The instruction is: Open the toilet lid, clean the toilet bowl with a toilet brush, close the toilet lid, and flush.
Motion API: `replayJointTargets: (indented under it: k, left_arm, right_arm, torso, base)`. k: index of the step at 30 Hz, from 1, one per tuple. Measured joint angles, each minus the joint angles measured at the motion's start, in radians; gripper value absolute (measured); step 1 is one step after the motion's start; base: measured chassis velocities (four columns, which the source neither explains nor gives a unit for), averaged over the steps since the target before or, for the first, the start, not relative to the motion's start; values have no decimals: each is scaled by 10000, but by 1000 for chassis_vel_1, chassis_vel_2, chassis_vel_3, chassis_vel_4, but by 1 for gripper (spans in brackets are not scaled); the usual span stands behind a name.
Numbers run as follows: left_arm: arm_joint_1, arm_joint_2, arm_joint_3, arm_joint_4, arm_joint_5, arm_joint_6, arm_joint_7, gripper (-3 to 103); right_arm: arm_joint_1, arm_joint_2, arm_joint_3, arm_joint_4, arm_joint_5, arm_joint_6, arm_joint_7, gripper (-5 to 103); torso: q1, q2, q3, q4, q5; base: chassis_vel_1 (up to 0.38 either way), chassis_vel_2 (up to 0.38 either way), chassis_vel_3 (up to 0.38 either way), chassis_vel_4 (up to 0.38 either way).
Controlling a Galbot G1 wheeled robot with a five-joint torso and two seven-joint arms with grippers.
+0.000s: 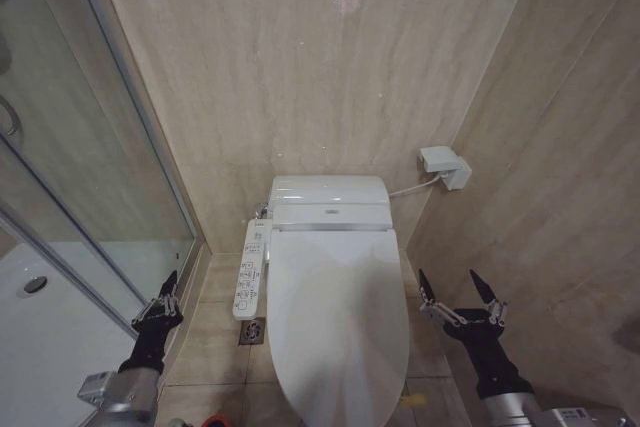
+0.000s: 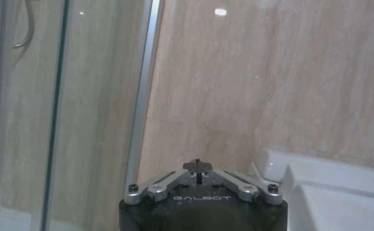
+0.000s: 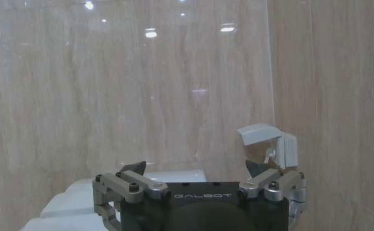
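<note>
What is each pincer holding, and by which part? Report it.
Nothing is held. The left pincer is shut on nothing beside the closed glossy white plastic toilet lid; the right pincer hangs open.

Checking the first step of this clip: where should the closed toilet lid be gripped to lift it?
Probably at the toilet lid's free front edge, nearest the robot, lifting upward: it lies flat and closed, hinged at the wall end. The open right gripper beside its right edge looks better placed than the shut left gripper, which is near the shower glass.
</note>
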Motion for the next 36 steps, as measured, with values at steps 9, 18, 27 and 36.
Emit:
replayJointTargets:
  k: [9,18,27,36]
  left_arm:
    - [857,-185,211,-1080,417,365,-984,0]
    - [1356,-234,190,-1664,600,526,-1034,0]
    - [1742,-306,275,-2172,942,578,-1101,0]
    - [2139,-333,362,-2536,1110,625,-1276,0]
  right_arm:
    - [0,-1,0,0,0,0,0,100]
    - [0,0,0,0,0,0,0,100]
    - [0,-1,0,-1,0,0,0,100]
    - [0,-1,0,-1,0,0,0,100]
  torso:
    - [0,0,1,1,1]
    - [1,0,1,1,1]
    - [1,0,1,1,0]
    - [1,0,1,1,0]
  base:
    - [0,0,0,0]
    - [0,0,0,0]
    - [0,0,0,0]
    - [0,0,0,0]
